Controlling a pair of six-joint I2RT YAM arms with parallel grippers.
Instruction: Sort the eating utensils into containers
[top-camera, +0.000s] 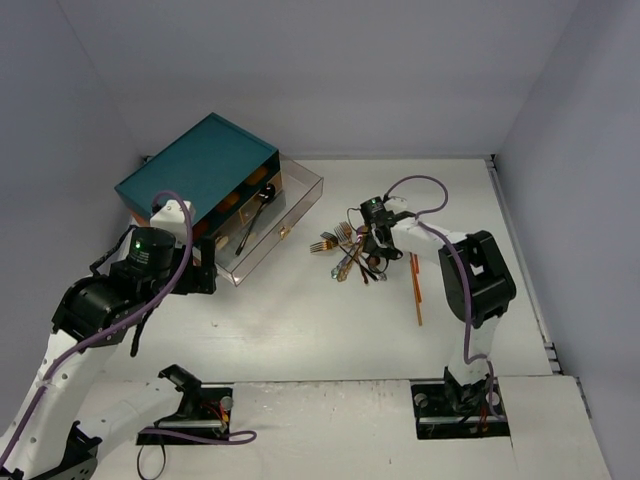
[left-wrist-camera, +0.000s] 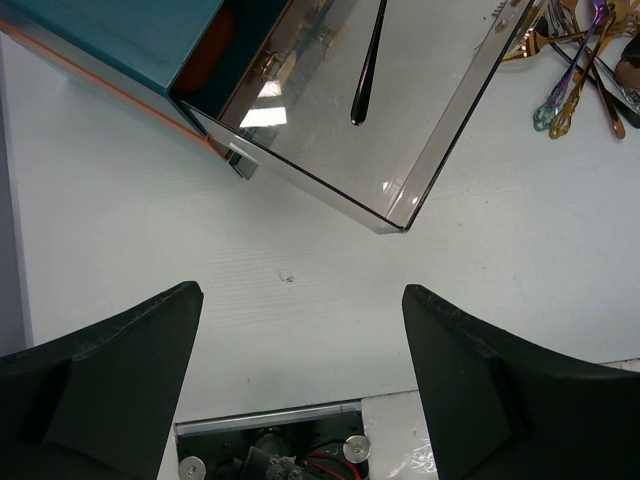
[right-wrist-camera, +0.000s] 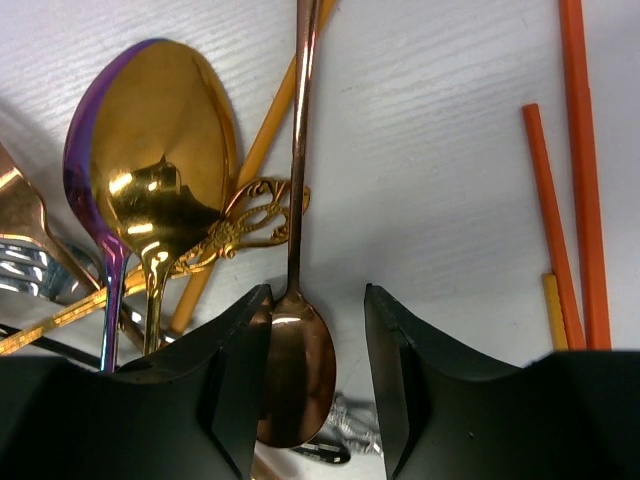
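The teal chest (top-camera: 195, 165) stands at the back left with a clear drawer (top-camera: 290, 205) pulled out; a dark spoon (top-camera: 255, 215) lies in it. A pile of forks and spoons (top-camera: 350, 255) lies mid-table. My right gripper (top-camera: 372, 240) is down on the pile. In the right wrist view it (right-wrist-camera: 316, 292) is open, with a coppery spoon's bowl (right-wrist-camera: 295, 370) between the jaws, against the left finger. My left gripper (left-wrist-camera: 300, 330) is open and empty above the table, just in front of the drawer's corner (left-wrist-camera: 400, 215).
A gold spoon with a purple edge (right-wrist-camera: 160, 140) and an ornate gold handle (right-wrist-camera: 240, 220) lie left of the coppery spoon. Orange chopsticks (top-camera: 416, 290) lie right of the pile and also show in the right wrist view (right-wrist-camera: 580, 170). Grey walls enclose the table.
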